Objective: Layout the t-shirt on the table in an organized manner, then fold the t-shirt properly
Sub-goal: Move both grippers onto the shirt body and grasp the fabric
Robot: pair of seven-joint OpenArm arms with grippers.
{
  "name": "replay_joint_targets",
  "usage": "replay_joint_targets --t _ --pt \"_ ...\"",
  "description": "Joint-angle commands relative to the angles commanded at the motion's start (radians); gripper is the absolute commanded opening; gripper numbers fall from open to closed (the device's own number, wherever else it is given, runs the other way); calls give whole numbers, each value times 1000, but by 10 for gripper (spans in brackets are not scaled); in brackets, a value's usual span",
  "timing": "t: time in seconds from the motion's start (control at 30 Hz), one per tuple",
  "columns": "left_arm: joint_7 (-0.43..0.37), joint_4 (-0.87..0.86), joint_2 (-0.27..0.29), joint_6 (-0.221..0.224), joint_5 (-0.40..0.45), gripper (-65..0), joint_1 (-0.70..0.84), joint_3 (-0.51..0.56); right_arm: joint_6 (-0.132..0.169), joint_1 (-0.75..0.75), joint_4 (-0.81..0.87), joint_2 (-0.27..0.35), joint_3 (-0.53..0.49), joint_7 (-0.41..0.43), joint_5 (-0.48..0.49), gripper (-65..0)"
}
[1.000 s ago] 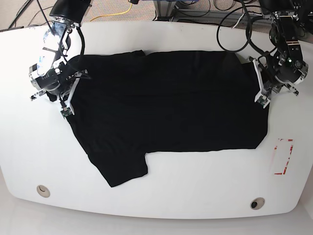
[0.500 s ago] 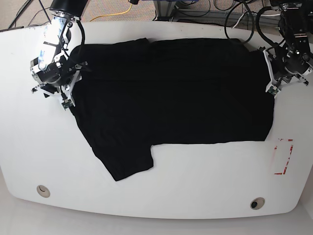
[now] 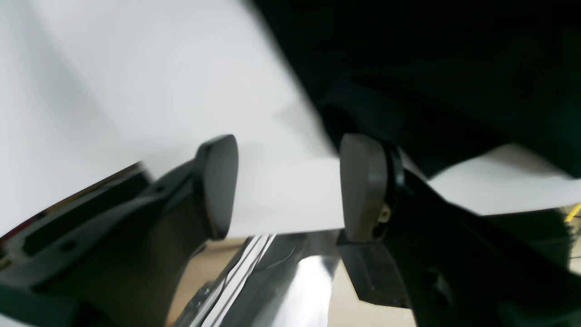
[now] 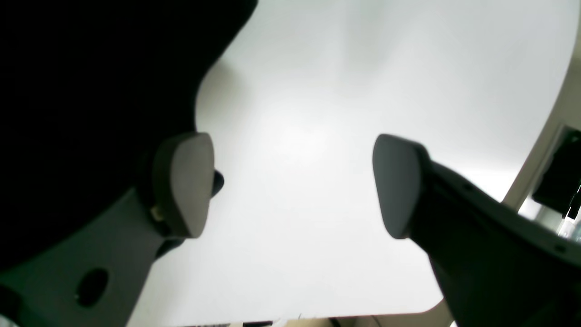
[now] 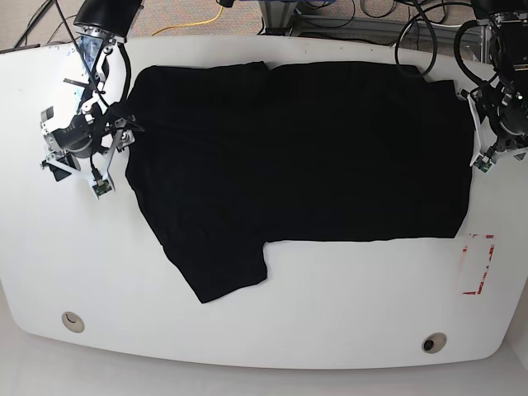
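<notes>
Overhead, both tools, left tool [image 5: 492, 140] and right tool [image 5: 82, 153], gape wide, empty, beside the t-shirt [image 5: 297, 165] on the desk [image 5: 264, 330]; regrasping may bunch cloth.

White counter [image 5: 272, 330] w/ rounded corners carries a black t-shirt [image 5: 305, 157] spread flat, filling center to 12 o'clock, one sleeve toward 7. Red tape rectangle [image 5: 478, 264] at 4; small round holes at approx. 8 [image 5: 73, 322] and 5 [image 5: 433, 341].
</notes>
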Motion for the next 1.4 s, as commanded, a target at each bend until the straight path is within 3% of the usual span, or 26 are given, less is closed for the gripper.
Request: replay_joint_targets --t 0.1,0.2,0.33,0.43,0.53,0.63,0.7,0.8,0.97,1.13,1.27,1.4 --pt "0 -2 -37 0 0 -313 -69 -23 0 52 -3 -37 -5 48 3 -124" --pt "0 -5 -34 0 2 -317 -167 -21 0 92 -40 -78 -5 106 3 -125" --pt "-20 -26 26 0 11 -318 -285 -18 0 130 -123 -140 -5 157 3 -143" --pt "-89 -43 84 0 12 -319 -336 -9 0 140 -192 -180 -5 222 2 -254" --pt "-172 -75 118 0 46 -335 -341 54 0 144 -253 -199 -5 258 2 -417" --pt "-238 -130 143 0 109 -432 -338 112 0 146 -301 -204 -5 262 2 -579" --pt "-279 -190 167 0 158 -537 -338 132 0 144 -319 -204 -5 264 2 -650" --pt "-315 -284 192 0 213 -633 -338 135 0 140 -338 -204 -5 265 2 -629" --pt "-385 -405 195 0 226 -629 -334 137 0 137 -396 -199 -2 279 2 -628" --pt "-446 -531 195 0 227 -629 -331 144 0 138 -512 -167 -3 361 -2 -628" --pt "-451 -614 195 0 227 -629 -374 196 0 155 -620 -126 -5 433 0 -628" --pt "-516 -713 192 0 229 -628 -411 250 0 206 -743 -86 -5 496 0 -628"
